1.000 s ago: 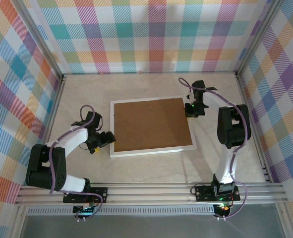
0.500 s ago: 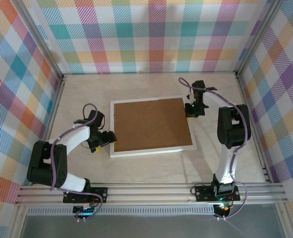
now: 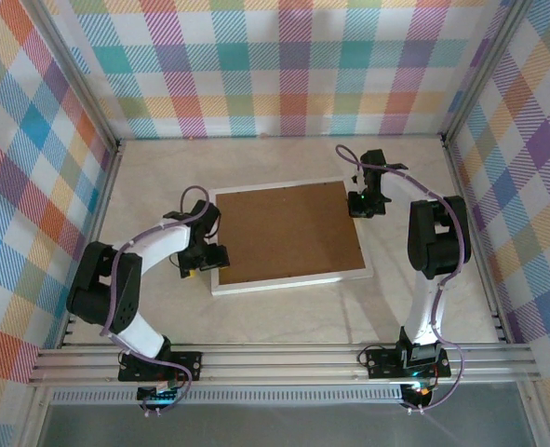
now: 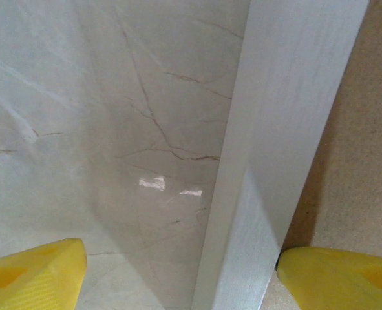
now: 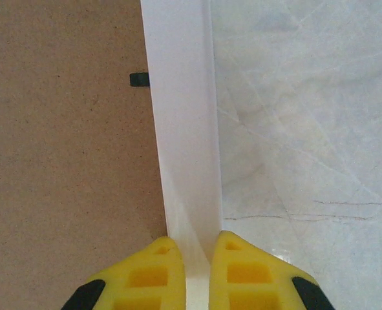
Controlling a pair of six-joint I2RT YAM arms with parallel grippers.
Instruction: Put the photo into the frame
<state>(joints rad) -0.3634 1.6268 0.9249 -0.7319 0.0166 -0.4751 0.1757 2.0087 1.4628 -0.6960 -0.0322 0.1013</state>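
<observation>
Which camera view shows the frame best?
The top external view: the whole frame lies there back up, brown board inside white border. The left wrist view gives a close strip of its border; the right wrist view gives its edge and a small black tab.

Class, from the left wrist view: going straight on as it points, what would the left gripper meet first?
Most likely the white border of the frame, which runs between the open fingers of the left gripper; one finger is over the table, the other over the backing board. Depth is unclear.
</observation>
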